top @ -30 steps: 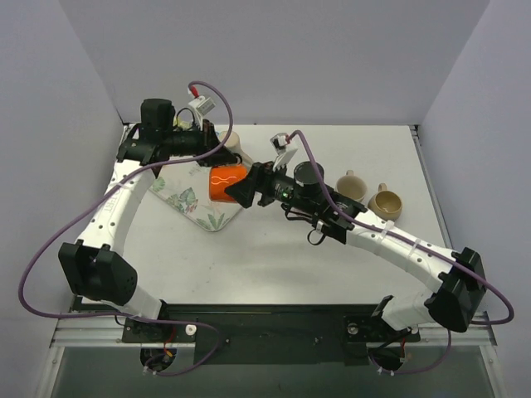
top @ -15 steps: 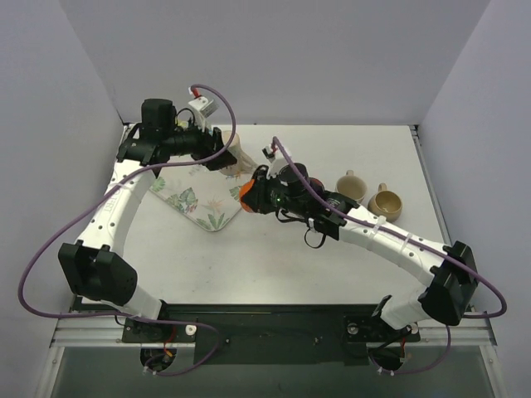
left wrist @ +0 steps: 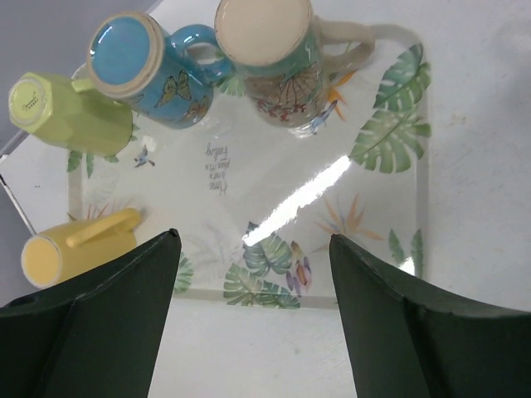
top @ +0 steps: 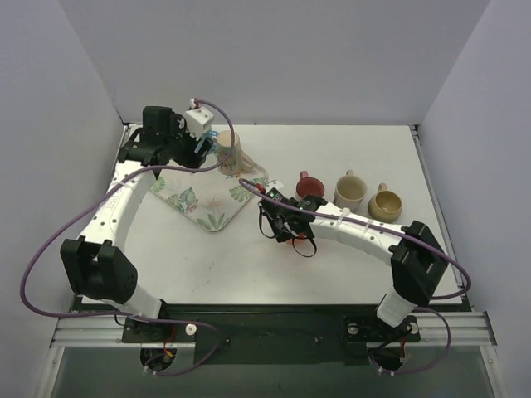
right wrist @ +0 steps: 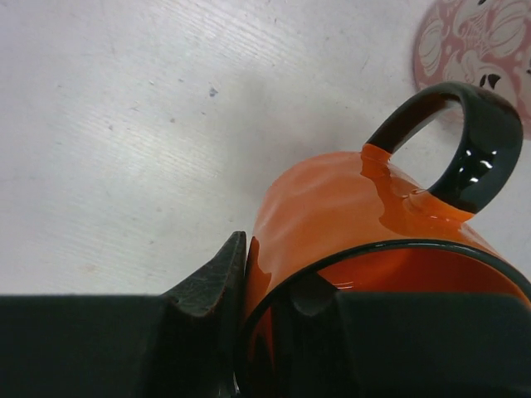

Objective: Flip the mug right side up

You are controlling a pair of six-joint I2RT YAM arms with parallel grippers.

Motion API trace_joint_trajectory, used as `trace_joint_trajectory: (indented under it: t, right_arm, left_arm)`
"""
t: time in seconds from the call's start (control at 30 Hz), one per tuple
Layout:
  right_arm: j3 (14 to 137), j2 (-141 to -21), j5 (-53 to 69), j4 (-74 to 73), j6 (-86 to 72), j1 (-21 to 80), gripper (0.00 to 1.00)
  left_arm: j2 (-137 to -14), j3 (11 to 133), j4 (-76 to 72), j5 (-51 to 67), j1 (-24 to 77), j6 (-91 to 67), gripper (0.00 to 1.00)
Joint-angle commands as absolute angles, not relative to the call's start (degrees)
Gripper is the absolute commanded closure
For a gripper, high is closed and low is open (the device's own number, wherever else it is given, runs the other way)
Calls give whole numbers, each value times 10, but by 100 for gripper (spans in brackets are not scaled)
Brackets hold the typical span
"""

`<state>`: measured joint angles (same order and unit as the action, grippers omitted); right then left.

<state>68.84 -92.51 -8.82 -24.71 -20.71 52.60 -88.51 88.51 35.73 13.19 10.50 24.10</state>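
In the right wrist view my right gripper [right wrist: 270, 274] is shut on the rim of the orange mug [right wrist: 348, 207], one finger outside the wall and one inside. The mug's mouth faces the camera and its base points at the white table. Its black handle [right wrist: 465, 141] sticks out to the far right. In the top view the right wrist [top: 280, 220] covers the mug at the table's middle. My left gripper [left wrist: 253, 240] hangs open and empty over the back part of the leaf-print tray [left wrist: 390, 141]; its place in the top view is back left [top: 203, 145].
On the tray stand upside-down mugs: blue butterfly [left wrist: 153, 70], floral [left wrist: 278, 58] and green [left wrist: 70, 112]; a yellow one [left wrist: 75, 249] stands upside-down too. Right of my right wrist, a red mug [top: 309, 186], a cream mug [top: 349, 191] and a tan mug [top: 385, 203] stand upright.
The left gripper let go of the orange mug and drew back over the tray. The right gripper shut on the mug's rim, carried it off the tray to mid-table and turned it mouth-up.
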Motion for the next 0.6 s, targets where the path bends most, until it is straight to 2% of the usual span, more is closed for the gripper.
trace_joint_trajectory:
  t: [0.0, 0.27, 0.4, 0.43, 0.57]
  right_arm:
    - [669, -945, -138, -244, -180, 527, 100]
    - [638, -976, -102, -209, -192, 505, 100]
    - [617, -974, -89, -189, -189, 492, 80]
    - [618, -967, -90, -192, -189, 491, 71]
    - [633, -940, -92, -214, -183, 493, 54]
  left_arm:
    - [-909, 875, 357, 98, 98, 339, 18]
    - [-948, 874, 374, 103, 60, 429, 19]
    - [-993, 898, 435, 81, 51, 540, 24]
    - [-1008, 902, 442, 78, 47, 552, 24]
    - [-1053, 930, 453, 55, 26, 626, 24]
